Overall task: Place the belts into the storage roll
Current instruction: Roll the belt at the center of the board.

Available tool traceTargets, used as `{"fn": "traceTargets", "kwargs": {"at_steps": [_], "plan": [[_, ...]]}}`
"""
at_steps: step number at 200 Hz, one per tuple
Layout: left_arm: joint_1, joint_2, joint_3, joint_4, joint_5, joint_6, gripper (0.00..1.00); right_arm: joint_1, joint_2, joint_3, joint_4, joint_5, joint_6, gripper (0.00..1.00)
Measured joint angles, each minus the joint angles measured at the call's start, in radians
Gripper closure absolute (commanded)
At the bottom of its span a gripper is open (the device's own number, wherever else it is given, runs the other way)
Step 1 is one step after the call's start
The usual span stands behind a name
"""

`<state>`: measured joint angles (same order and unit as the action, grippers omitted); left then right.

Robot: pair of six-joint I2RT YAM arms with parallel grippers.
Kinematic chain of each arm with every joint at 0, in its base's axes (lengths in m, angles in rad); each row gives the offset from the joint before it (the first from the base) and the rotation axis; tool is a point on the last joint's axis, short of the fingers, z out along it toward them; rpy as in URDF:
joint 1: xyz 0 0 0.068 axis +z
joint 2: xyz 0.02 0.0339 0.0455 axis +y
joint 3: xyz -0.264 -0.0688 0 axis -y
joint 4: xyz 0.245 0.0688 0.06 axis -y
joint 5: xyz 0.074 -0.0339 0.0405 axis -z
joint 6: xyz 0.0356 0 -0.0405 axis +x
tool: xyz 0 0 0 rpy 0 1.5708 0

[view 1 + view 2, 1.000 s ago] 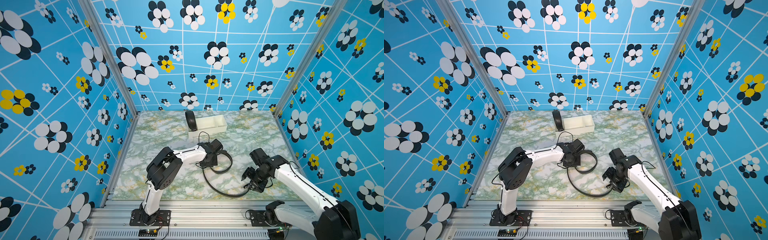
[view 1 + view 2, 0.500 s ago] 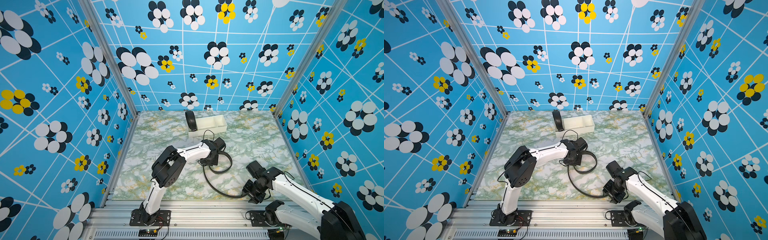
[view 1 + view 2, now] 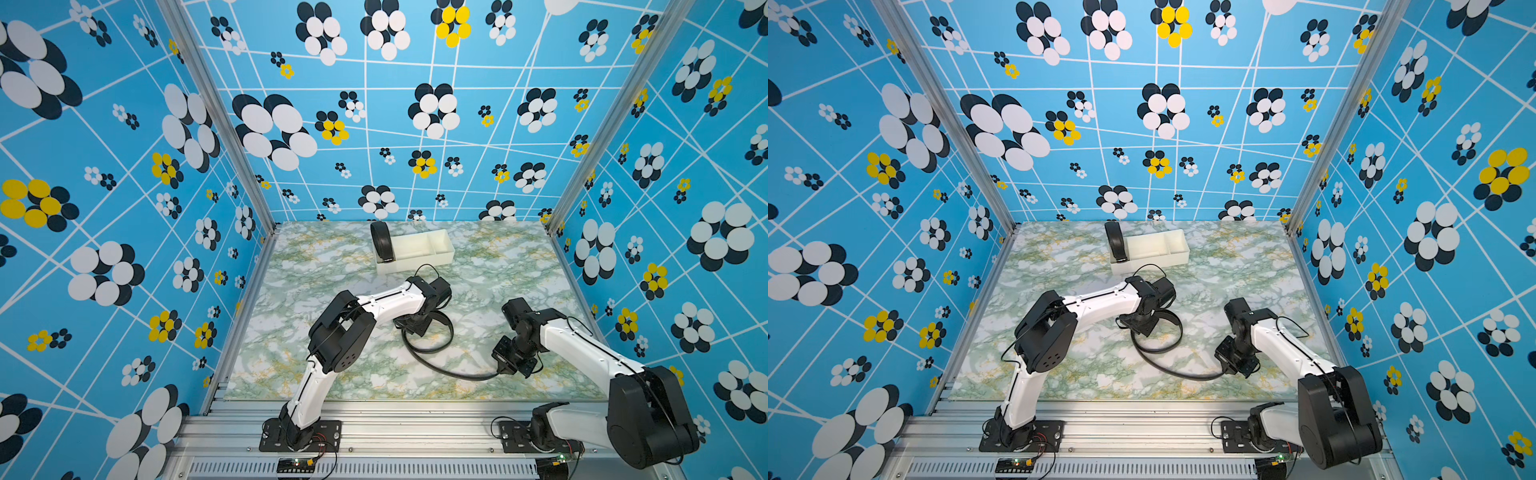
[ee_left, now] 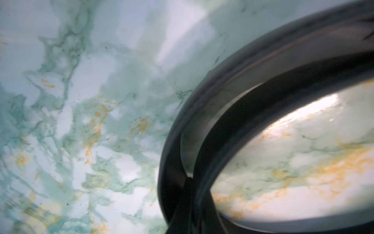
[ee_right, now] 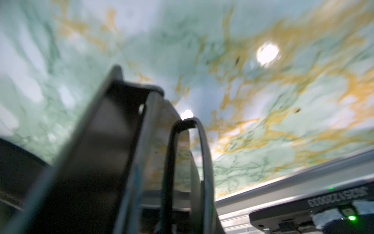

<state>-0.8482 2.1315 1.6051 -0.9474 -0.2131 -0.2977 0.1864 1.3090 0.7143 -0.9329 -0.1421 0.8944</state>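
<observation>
One belt (image 3: 382, 244) stands as a tight black coil at the left end of the cream storage roll (image 3: 419, 244) near the back wall, in both top views (image 3: 1116, 244) (image 3: 1156, 245). The other belt (image 3: 451, 371) lies loose mid-table, looped once, then curving to the right. My left gripper (image 3: 417, 327) is shut on the loop; the left wrist view shows the black strap (image 4: 232, 105) crossing at the fingers (image 4: 188, 210). My right gripper (image 3: 504, 366) is shut on the belt's other end. In the right wrist view, that end's dark metal buckle (image 5: 203, 145) juts forward.
Blue flowered walls enclose the marble-patterned table (image 3: 316, 266) on three sides. An aluminium rail (image 3: 415, 419) with both arm bases runs along the front edge. The left arm's thin black cable (image 3: 428, 268) arcs just in front of the storage roll.
My right gripper has closed on the loose belt's end at the front right. The left arm has shifted slightly with the loop in its grip.
</observation>
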Motion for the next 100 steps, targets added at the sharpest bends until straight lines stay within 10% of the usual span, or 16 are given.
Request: {"fn": "traceTargets", "kwargs": {"at_steps": [100], "plan": [[0.086,-0.165,-0.252,0.056,-0.05,0.042,1.0,-0.386,0.219,0.232,-0.046,0.105,-0.271,1.0]]}}
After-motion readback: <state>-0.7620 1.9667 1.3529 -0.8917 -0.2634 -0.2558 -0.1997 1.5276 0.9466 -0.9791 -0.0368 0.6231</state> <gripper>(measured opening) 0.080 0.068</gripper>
